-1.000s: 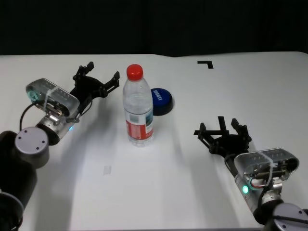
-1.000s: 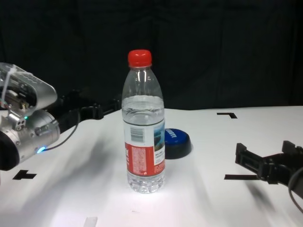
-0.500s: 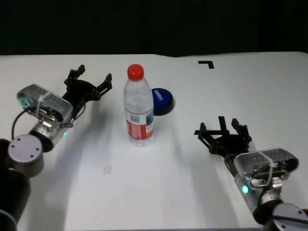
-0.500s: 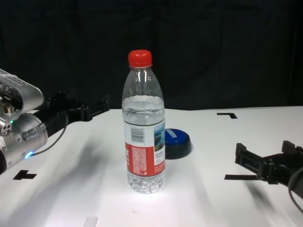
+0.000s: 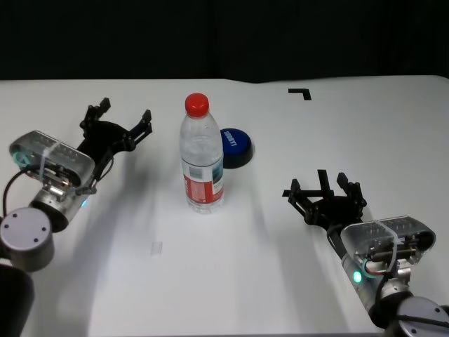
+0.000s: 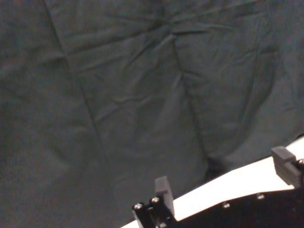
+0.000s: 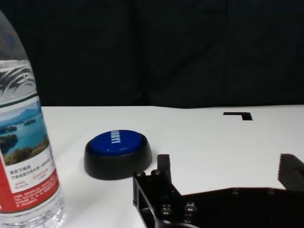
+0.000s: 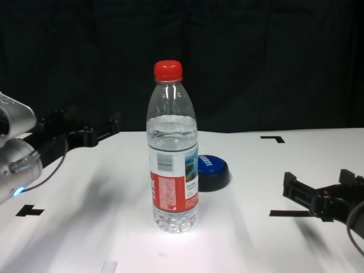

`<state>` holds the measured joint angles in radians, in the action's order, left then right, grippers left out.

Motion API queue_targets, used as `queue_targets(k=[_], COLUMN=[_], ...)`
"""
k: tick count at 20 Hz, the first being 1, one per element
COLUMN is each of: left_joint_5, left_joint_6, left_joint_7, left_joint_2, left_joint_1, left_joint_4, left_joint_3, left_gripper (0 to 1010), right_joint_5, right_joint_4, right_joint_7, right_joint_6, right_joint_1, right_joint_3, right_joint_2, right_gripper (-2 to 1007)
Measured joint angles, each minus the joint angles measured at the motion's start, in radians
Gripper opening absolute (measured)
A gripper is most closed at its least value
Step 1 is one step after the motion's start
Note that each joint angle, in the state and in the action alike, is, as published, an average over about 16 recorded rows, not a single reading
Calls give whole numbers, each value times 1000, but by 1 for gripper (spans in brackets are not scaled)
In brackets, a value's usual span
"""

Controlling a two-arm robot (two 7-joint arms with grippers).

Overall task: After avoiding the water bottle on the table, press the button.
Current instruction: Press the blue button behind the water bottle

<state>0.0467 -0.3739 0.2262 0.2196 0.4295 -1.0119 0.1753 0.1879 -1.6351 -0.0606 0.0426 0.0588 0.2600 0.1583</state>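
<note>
Here on the table [image 5: 231,281] we count one upright water bottle [image 5: 202,154] and one button [image 5: 235,147], just behind it to the right. Our right gripper [image 5: 325,194], jaws wide, has the unblocked line, the button lying far-left of it; our left gripper [image 5: 116,124], jaws also wide, hovers left of the bottle.

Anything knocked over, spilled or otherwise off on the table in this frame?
Nothing stands out. The clear plastic water bottle with the red cap stands upright, capped, on the white table. The blue dome button sits behind it. Left gripper and right gripper are open, touching nothing.
</note>
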Motion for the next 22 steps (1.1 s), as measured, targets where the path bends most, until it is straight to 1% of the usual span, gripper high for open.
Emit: queue_targets(k=[7,13,18,22], left_joint_5=[1,3,5,9], left_joint_6=[46,81,105,119], left_joint_7=[-27,-51,-70,-82], left_joint_2=[12,17,16,13], left_joint_1=[-88,-167,-234,-281], left_joint_4=[-120,-222,-301,-353], left_joint_3=[-31,-61,-87,-106], left_gripper=[1003,1003,1003,1003], right_joint_5=[0,0,0,0], right_joint_4=[0,0,0,0], right_joint_7=[0,0,0,0], right_joint_6=[0,0,0,0], right_joint_1=[0,0,0,0], right_joint_3=[0,0,0,0], right_joint_2=[0,0,0,0], right_gripper=[1003,1003,1003,1003])
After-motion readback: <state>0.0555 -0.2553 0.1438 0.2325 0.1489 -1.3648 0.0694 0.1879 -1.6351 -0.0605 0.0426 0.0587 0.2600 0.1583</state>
